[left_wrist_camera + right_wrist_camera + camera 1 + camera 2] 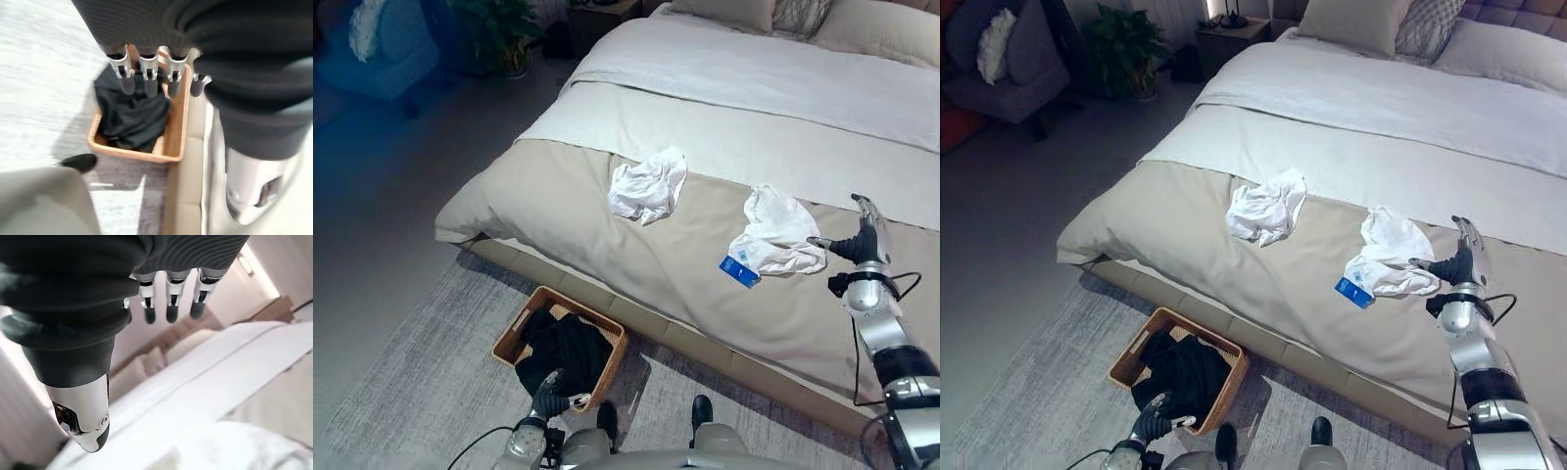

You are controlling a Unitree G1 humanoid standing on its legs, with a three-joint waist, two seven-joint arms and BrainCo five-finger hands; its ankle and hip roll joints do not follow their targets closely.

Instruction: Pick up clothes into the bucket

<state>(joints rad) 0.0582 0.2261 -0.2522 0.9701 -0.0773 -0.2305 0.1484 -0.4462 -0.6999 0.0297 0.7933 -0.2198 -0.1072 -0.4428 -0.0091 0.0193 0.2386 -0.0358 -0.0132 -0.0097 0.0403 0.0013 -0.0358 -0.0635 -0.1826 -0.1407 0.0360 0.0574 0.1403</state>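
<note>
Beige bedding (636, 264) carries two white garments: one (649, 186) mid-bed, another (776, 235) at right, touching a blue tag (739, 270). Our right hand (862, 240) hangs just beside it, fingers straight and apart. Our left hand (146, 73), relaxed, hovers over the basket (514, 338) holding dark clothes (563, 352). We judge the cloth light and limp; pinch a raised fold.

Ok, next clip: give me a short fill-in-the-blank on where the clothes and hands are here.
1. The basket on the rug holds a ____ garment.
2. ____ white garments lie on the bed.
3. The right hand, fingers straight, is beside the white garment with the ____ tag.
4. The left hand hangs over the ____.

Missing words: black; two; blue; basket
</note>
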